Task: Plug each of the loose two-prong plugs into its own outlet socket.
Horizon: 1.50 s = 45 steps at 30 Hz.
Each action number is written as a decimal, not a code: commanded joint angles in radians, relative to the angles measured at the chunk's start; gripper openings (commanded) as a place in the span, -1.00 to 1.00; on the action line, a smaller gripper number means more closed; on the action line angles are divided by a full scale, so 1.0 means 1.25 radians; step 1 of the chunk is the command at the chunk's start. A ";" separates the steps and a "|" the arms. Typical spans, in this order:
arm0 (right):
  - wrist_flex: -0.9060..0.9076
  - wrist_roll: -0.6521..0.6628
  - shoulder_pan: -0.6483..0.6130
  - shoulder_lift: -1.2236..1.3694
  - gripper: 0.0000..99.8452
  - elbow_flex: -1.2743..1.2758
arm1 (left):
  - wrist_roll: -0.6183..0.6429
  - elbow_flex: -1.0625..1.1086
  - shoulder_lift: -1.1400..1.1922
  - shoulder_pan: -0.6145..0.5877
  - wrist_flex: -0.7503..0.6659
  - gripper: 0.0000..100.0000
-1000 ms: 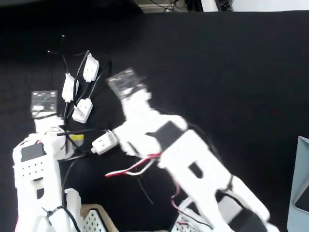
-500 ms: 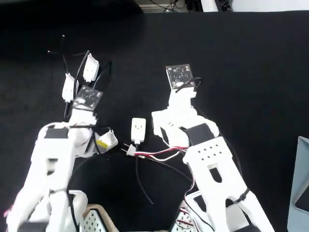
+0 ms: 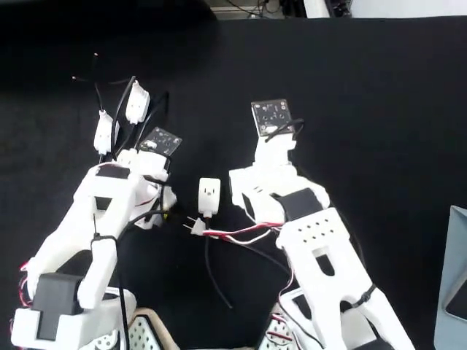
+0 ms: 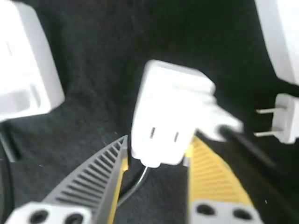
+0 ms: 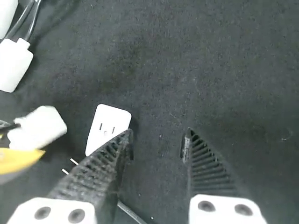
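My left gripper (image 4: 156, 154) is closing around a white outlet socket (image 4: 168, 112). Its two slots face the camera, and a black cable trails off its side. In the high view that gripper (image 3: 164, 206) sits left of centre. A loose two-prong plug (image 3: 192, 226) lies on the black cloth just beside it, prongs pointing toward the first socket (image 4: 282, 123). A second white socket (image 3: 209, 195) lies flat above the plug. My right gripper (image 5: 156, 140) hangs open over bare cloth, with that socket (image 5: 108, 128) by one finger. In the high view my right gripper (image 3: 241, 191) is just right of the socket.
Two more white sockets (image 3: 137, 103) (image 3: 104, 133) with black cables lie at the back left. Red-and-white wires (image 3: 233, 235) and a black cable (image 3: 213, 273) cross the cloth between the arms. A grey-blue bin (image 3: 456, 277) stands at the right edge.
My left arm swung from the far left toward the centre, reaching its socket. My right arm pulled back to the right, leaving the second socket and the plug lying between the arms.
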 commanded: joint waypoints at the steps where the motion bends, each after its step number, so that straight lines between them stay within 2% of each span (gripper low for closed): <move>1: -0.043 0.002 0.010 -0.019 -0.66 0.008 | 0.001 -0.046 -0.032 -0.023 -0.016 -0.81; 7: -0.043 0.002 0.010 -0.019 -0.66 0.010 | 0.004 -0.060 -0.184 -0.096 -0.036 -0.95; 11: -0.043 0.002 0.007 -0.019 -0.66 0.010 | 0.047 -0.096 -0.177 -0.118 -0.072 -0.94; 16: -0.042 0.002 0.007 -0.019 -0.66 0.010 | 0.048 -0.198 -0.052 -0.094 -0.101 -0.94; 22: -0.043 0.002 0.007 -0.019 -0.66 0.010 | 0.086 -0.412 0.184 -0.077 -0.098 -0.94; 24: -0.043 0.002 0.006 -0.019 -0.66 0.012 | 0.086 -0.473 0.252 -0.077 -0.097 -0.86; 26: -0.043 0.002 0.006 -0.019 -0.66 0.012 | 0.087 -0.519 0.306 -0.077 -0.092 -0.67; 30: -0.042 0.002 0.006 -0.019 -0.66 0.012 | 0.152 -0.574 0.340 -0.084 -0.017 -0.29; 36: -0.041 0.006 0.006 -0.019 -0.66 0.012 | 0.158 -0.617 0.250 -0.084 0.129 -0.28; 45: -0.014 0.009 0.010 -0.019 -0.66 0.008 | 0.158 -0.591 0.004 -0.085 0.354 -0.28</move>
